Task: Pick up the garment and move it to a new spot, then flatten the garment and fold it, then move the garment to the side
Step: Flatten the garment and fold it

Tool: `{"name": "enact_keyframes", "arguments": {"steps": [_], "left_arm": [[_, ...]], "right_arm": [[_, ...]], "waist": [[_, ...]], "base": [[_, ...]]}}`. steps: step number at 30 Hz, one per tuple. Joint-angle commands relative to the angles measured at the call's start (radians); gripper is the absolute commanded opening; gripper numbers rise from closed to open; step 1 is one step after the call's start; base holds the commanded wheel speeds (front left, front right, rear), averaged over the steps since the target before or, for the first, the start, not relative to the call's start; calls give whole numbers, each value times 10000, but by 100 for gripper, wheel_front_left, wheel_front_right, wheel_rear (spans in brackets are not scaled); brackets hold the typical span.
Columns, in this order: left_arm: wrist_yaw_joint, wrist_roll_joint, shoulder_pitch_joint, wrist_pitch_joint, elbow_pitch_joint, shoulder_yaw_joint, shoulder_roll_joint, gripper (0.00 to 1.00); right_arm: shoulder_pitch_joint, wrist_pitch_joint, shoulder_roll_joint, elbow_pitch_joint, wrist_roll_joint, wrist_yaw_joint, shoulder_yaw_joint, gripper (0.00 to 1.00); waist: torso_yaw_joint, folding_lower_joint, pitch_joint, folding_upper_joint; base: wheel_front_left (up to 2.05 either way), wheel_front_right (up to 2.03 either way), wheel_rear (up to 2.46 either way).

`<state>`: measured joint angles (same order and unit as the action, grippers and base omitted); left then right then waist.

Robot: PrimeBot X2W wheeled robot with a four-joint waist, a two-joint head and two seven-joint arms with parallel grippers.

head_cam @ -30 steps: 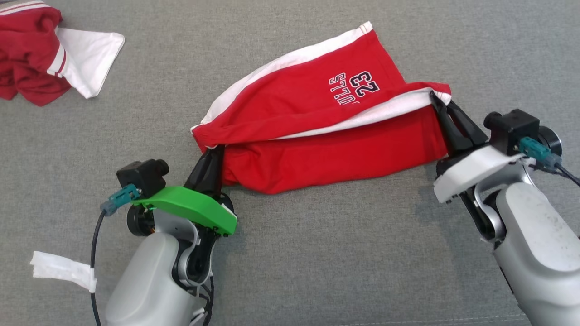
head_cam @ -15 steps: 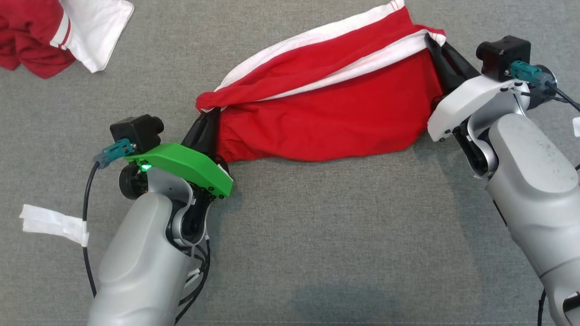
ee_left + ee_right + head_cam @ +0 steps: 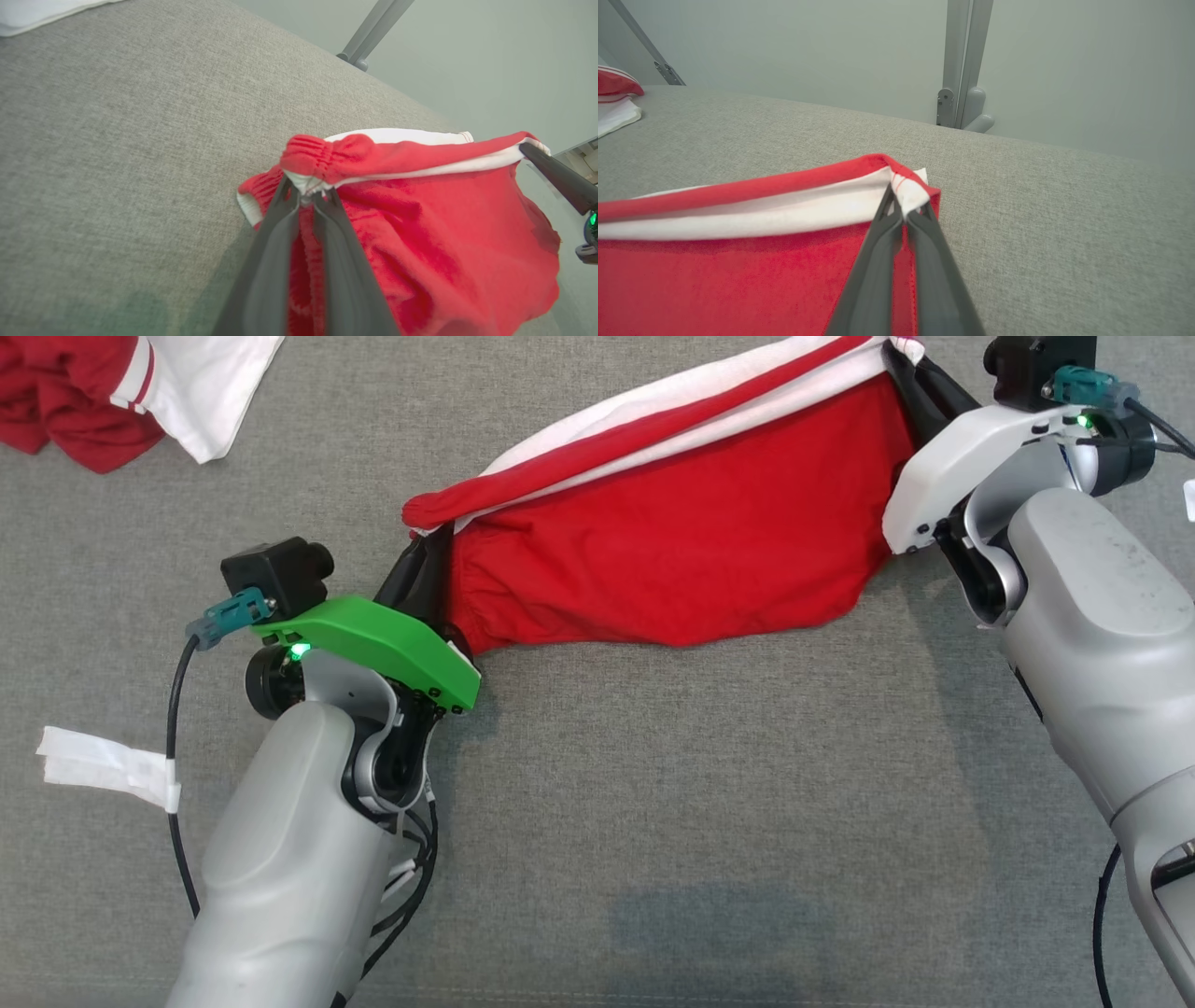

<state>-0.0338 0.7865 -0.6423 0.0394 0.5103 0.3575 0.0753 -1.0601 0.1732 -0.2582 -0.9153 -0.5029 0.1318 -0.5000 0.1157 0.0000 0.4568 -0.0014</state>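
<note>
The red garment (image 3: 672,551) stretches between two claws over the grey surface (image 3: 653,821), right of centre. The left claw (image 3: 431,555) is clamped on the gathered waistband corner. The right claw (image 3: 904,364) is pinched tight on the white-trimmed corner at far right. A second ago its numbered panel lay spread out beyond; now that layer shows as a narrow red-and-white band along the top edge. Another red-and-white garment (image 3: 84,401) lies far left.
</note>
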Motion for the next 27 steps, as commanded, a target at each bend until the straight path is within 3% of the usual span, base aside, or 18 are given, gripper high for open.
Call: {"name": "enact_keyframes", "arguments": {"steps": [1, 2, 4, 7, 9, 11, 12, 20, 27], "left_arm": [[45, 10, -207, 15, 68, -29, 13, 0], [47, 27, -251, 17, 97, -12, 0, 1], [69, 44, -353, 72, 136, 14, -29, 34], [48, 64, -397, 137, 151, 94, -71, 71], [15, 95, -355, 159, 133, 146, -92, 86], [-11, 100, -263, 174, 110, 195, -97, 100], [-2, 116, -218, 189, 91, 213, -100, 100], [-19, 251, 441, 429, -562, 254, -52, 100], [157, 268, 1432, 488, -1609, 299, 214, 100]], "right_arm": [[-251, 3, -18, -238, -139, -21, -92, 0], [-377, -1, 5, -397, -197, -21, -161, 0], [-576, 9, 74, -656, -328, -21, -276, 24], [-848, 20, 100, -985, -587, -19, -419, 41], [-1007, 35, 50, -1231, -704, -21, -517, 49], [-1149, 96, 4, -1472, -766, -19, -587, 89], [-1240, 183, -36, -1581, -746, -21, -623, 100], [-1529, 632, -98, -2005, -959, -19, -815, 100], [-1171, 809, -368, -1667, -1325, -19, -1211, 100]], "waist": [[55, 0, 13, 14], [84, 0, 16, 14], [149, 0, 23, 14], [238, 0, 31, 14], [296, 0, 40, 14], [355, 0, 43, 14], [384, 0, 44, 14], [405, 0, -53, 14], [223, 0, -331, 14]], "base": [[0, 0, 0], [0, 0, 0], [0, 0, 0], [0, 0, 0], [0, 0, 0], [0, 0, 0], [0, 0, 0], [0, 0, 0], [0, 0, 0]]}}
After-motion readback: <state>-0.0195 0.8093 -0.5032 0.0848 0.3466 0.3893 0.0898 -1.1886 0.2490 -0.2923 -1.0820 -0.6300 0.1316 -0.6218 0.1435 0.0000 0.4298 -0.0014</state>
